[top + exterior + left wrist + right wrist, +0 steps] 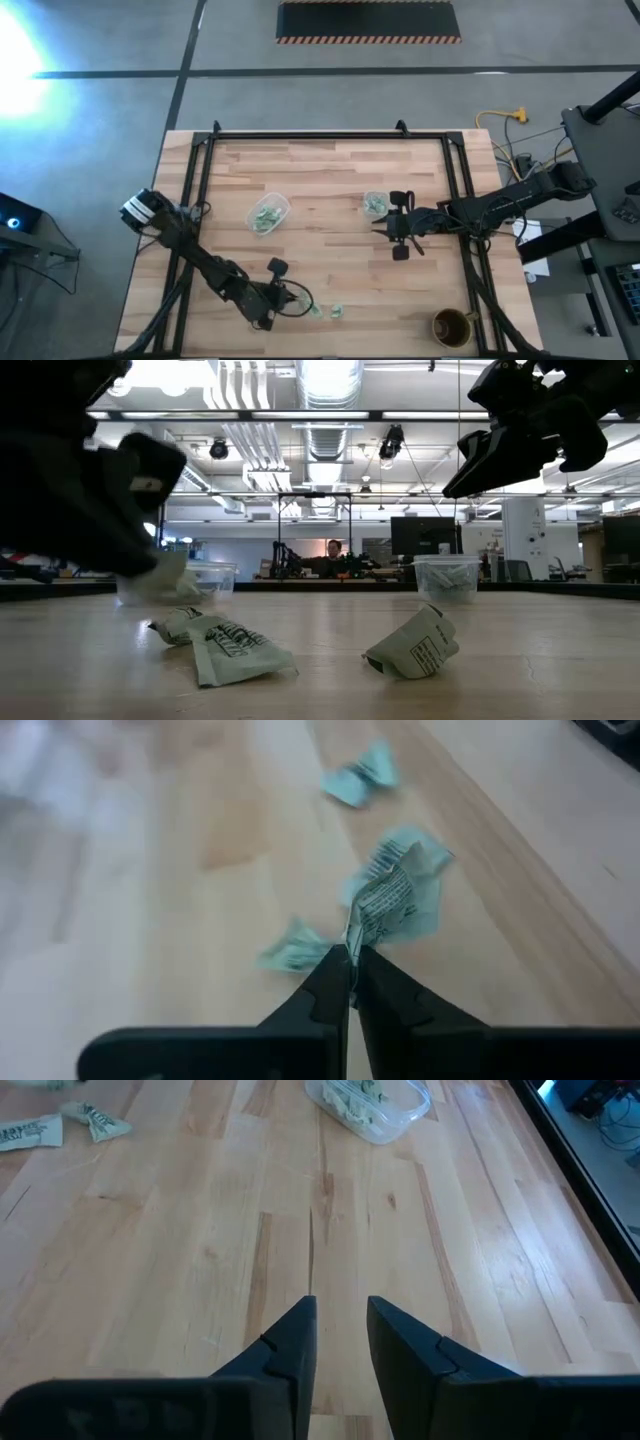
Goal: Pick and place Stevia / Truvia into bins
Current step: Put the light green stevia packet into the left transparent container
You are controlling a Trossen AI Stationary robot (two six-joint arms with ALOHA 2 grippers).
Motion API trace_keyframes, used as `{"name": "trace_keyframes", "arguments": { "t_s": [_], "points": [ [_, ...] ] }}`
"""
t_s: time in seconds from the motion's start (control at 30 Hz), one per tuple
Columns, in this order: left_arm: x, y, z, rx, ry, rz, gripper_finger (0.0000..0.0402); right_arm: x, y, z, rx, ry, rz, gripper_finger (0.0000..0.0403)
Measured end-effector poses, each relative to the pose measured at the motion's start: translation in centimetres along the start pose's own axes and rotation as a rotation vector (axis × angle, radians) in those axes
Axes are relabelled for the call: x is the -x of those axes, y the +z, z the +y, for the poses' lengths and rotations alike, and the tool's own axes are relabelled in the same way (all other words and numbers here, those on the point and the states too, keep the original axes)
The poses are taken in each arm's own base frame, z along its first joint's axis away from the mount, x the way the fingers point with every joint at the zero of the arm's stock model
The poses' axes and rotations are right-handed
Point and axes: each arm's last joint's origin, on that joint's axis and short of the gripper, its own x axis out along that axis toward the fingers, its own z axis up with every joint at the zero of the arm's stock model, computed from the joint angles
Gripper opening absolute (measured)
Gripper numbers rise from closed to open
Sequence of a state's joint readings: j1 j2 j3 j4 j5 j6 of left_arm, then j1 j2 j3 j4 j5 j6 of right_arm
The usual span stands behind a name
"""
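My left gripper [297, 300] [351, 956] is near the table's near edge, shut on one crumpled green and white Stevia packet [392, 903]. Loose packets lie beside it on the wood [337, 312] [360, 775] [290, 956], and three show close up in the low view [225, 647] [415, 645]. Two clear bins stand mid-table, the left one [268, 213] and the right one [376, 205], both with packets inside. My right gripper [400, 230] [340, 1325] hovers open just nearer than the right bin, above bare wood. My left gripper pinches the packet by one edge [357, 936] between its two fingertips. The packet stands out beyond the fingers, crumpled, over the other packets on the table. Whether it is lifted clear does not show plainly.
A round brown cup [450, 325] stands at the near right corner. A black metal frame [330, 134] runs round the table top. Loose packets lie on the wood between the bins and the near edge. A person sits far back in the room [333, 550].
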State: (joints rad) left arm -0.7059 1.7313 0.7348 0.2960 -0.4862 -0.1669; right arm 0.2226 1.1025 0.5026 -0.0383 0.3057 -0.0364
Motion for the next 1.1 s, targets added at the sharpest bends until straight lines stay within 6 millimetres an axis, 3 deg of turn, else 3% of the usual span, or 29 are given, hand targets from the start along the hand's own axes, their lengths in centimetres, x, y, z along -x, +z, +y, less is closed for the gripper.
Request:
{"name": "trace_keyframes", "arguments": {
  "t_s": [0.33, 0.6, 0.93, 1.1],
  "points": [
    [4.0, 2.4, 2.5, 0.009, 0.3, -0.062, 0.0001, 0.0, 0.0, 0.0, 0.0, 0.0, 0.0, 0.0085],
    [6.7, 2.1, 4.9, -0.092, 0.617, 0.0, 0.0001, 0.0, 0.0, 0.0, 0.0, 0.0, -0.001, 0.0074],
    [8.3, 1.7, 8.6, -0.134, 0.726, 0.141, 0.0001, 0.0, 0.1, 0.0, -0.002, -0.001, -0.007, 0.0079],
    [8.6, 1.1, 9.5, -0.141, 0.726, 0.195, 0.0001, 0.0, 0.1, 0.0, -0.003, -0.001, -0.008, 0.0076]
  ]
}}
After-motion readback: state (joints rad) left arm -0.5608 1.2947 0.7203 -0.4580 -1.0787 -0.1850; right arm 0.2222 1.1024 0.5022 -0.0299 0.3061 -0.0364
